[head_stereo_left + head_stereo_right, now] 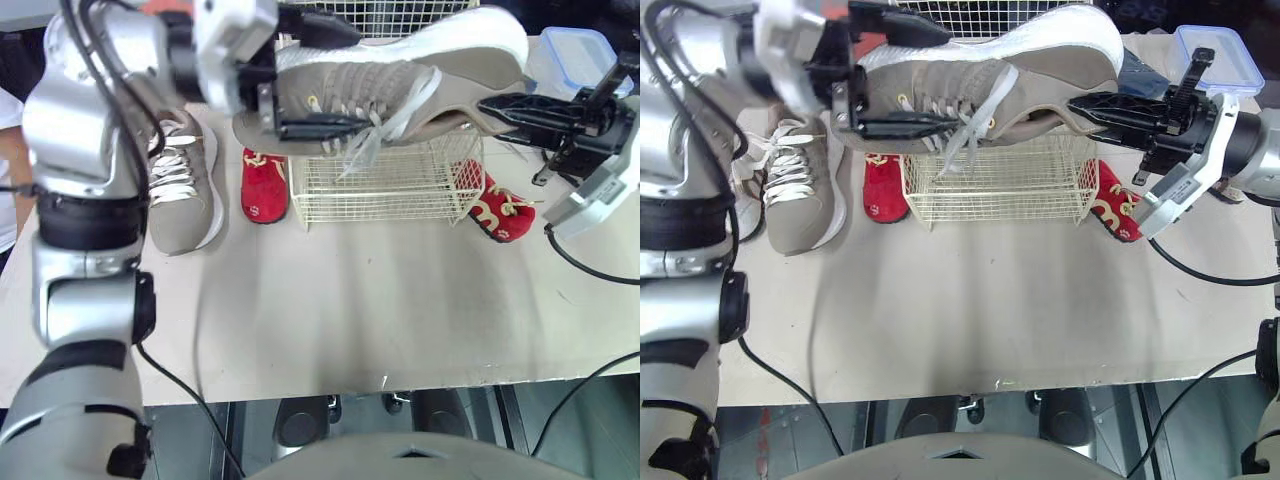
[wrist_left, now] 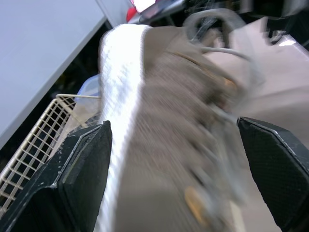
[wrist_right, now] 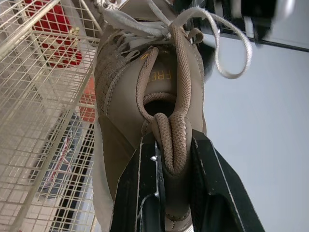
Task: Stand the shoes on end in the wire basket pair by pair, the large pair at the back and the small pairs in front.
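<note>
One gripper has your sneaker [image 1: 400, 80], held sideways in the air over the basket [image 1: 385, 185] at the tabletop's [image 1: 350, 310] far edge. The left gripper [image 1: 310, 78] is open around the forefoot, jaws wide, sole to laces. The right gripper [image 3: 174, 140] pinches the heel collar (jaws narrow). A second sneaker [image 1: 185, 190] lies toward the far left corner, with a red shoe [image 1: 265, 185] between it and the basket.

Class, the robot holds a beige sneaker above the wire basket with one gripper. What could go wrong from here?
1. The loose laces hang at the basket rim and may snag in the wire.
2. The right gripper pinches only the sneaker's heel collar, which might slip on tilting.
</note>
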You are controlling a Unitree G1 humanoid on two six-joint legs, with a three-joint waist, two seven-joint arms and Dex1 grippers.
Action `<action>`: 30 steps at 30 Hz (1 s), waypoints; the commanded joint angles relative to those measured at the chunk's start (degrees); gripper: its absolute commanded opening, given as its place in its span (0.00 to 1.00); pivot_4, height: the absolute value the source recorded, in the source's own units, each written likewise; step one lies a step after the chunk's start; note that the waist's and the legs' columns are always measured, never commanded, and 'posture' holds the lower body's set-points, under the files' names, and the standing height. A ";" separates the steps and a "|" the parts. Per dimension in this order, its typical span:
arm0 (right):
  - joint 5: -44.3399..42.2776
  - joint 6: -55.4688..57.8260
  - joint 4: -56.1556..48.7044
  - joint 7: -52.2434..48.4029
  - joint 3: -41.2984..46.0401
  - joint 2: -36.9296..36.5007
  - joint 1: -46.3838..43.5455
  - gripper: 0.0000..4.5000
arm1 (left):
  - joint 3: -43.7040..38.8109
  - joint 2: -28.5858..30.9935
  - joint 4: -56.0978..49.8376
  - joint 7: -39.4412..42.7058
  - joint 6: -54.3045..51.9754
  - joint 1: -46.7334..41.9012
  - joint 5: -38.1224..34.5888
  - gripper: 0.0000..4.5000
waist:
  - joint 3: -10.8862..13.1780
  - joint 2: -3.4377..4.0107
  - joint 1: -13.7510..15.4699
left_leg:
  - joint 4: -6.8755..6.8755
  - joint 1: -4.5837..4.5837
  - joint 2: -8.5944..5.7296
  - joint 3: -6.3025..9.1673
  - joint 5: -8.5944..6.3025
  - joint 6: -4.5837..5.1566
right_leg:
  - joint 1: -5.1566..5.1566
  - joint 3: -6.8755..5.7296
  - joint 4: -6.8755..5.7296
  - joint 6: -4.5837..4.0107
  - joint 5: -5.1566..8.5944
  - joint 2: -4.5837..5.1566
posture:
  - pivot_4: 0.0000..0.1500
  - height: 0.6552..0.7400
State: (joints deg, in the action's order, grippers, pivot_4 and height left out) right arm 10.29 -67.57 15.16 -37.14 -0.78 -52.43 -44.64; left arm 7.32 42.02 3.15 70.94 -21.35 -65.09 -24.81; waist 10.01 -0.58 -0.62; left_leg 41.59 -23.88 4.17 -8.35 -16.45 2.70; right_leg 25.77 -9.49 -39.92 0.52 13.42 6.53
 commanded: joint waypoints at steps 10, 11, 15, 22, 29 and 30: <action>1.63 -0.79 -1.32 4.98 1.75 1.06 -3.41 0.00 | 6.42 0.33 6.14 13.22 3.10 -7.35 8.85 0.94 | 0.01 0.01 -0.34 | 0.03 0.05 0.05 -0.11 0.00 0.00 | 0.06 0.08 -0.07 0.00 0.00 -0.06 | 1.00 0.36; 1.93 -0.81 -1.35 5.27 1.89 1.13 -3.43 0.00 | 6.23 0.21 6.28 13.29 3.15 -7.26 9.03 0.88 | 0.01 0.01 -0.39 | 0.04 0.06 0.05 -0.11 0.00 0.00 | 0.06 0.10 -0.08 0.00 0.00 -0.06 | 1.00 0.36; 2.87 -0.59 -1.62 6.37 2.29 1.17 -3.08 0.00 | 5.67 0.49 5.77 14.34 3.55 -6.57 9.36 0.55 | 0.01 0.02 -0.51 | 0.07 0.09 0.06 -0.12 0.00 0.00 | 0.06 0.26 -0.13 0.00 0.00 -0.08 | 1.00 0.36; 4.08 0.17 -1.59 8.76 2.98 1.31 -4.09 0.00 | 5.28 0.80 6.14 15.83 5.65 -6.23 10.26 0.02 | 0.01 0.02 -0.74 | 0.11 0.09 0.07 -0.16 0.00 0.00 | 0.07 0.34 -0.14 0.00 0.00 -0.10 | 1.00 0.36; 4.82 1.52 -1.25 11.73 4.68 0.94 -4.20 0.46 | 3.26 -0.80 8.03 14.00 7.72 -6.38 9.63 0.02 | 0.01 0.02 -0.84 | 0.11 0.08 0.07 -0.17 0.00 0.00 | 0.08 0.35 -0.14 0.00 0.00 -0.10 | 1.00 0.36; 4.40 2.16 -0.80 12.19 4.98 0.65 -4.22 0.58 | 2.41 -1.23 8.52 13.34 7.97 -6.50 9.31 0.02 | 0.01 0.02 -0.84 | 0.13 0.07 0.08 -0.17 0.00 0.00 | 0.09 0.35 -0.15 0.00 0.00 -0.10 | 1.00 0.36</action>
State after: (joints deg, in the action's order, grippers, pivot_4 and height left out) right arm 16.85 -67.68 14.93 -27.96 -0.40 -50.98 -46.28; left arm 9.44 41.45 11.93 82.73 -13.97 -71.90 -14.62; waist 10.02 -0.56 -1.46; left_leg 41.74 -23.82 4.25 -8.52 -16.45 2.70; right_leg 25.86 -9.14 -40.07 0.52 13.42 6.43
